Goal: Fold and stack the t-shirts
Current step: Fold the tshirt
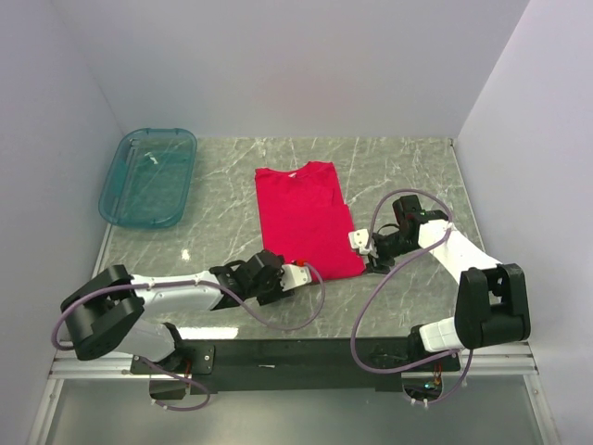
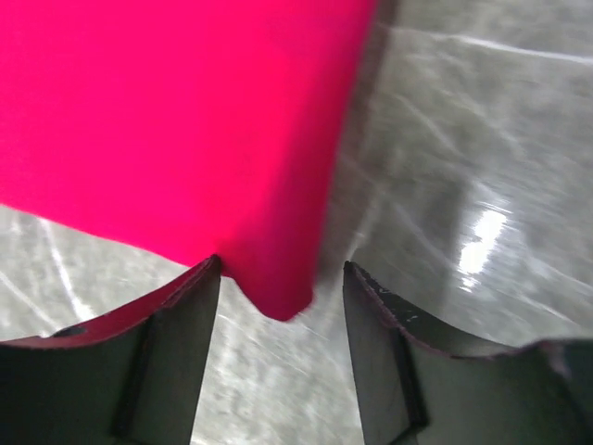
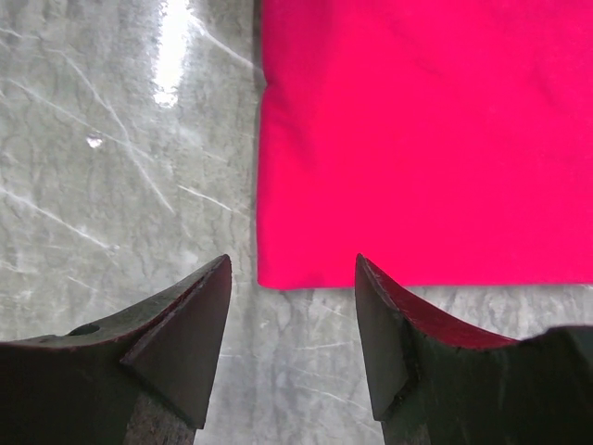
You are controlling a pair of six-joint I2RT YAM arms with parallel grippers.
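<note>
- T-shirt (image 1: 304, 215): crimson, folded into a long, narrow rectangle, lay flat mid-table, well right of the tub. Its long axis ran away from the arm bases, neck end far, hem end nearest the grippers.
- Teal tub (image 1: 119, 197) stood at the far left of the table, apart from the shirt; no garment showed inside it.
- Left gripper (image 1: 302, 273) sat low at the shirt's near hem. In the wrist view its jaws were parted, with a near corner of the t-shirt (image 2: 176, 120) lying in the gap, not visibly pinched.
- Right gripper (image 1: 359, 243) was at the near right corner. Its jaws were parted and held nothing; the t-shirt (image 3: 426, 139) lay just ahead and to the right.
- Both arms looked about equally near the hem, which suggested lifting it toward the neck.
</note>
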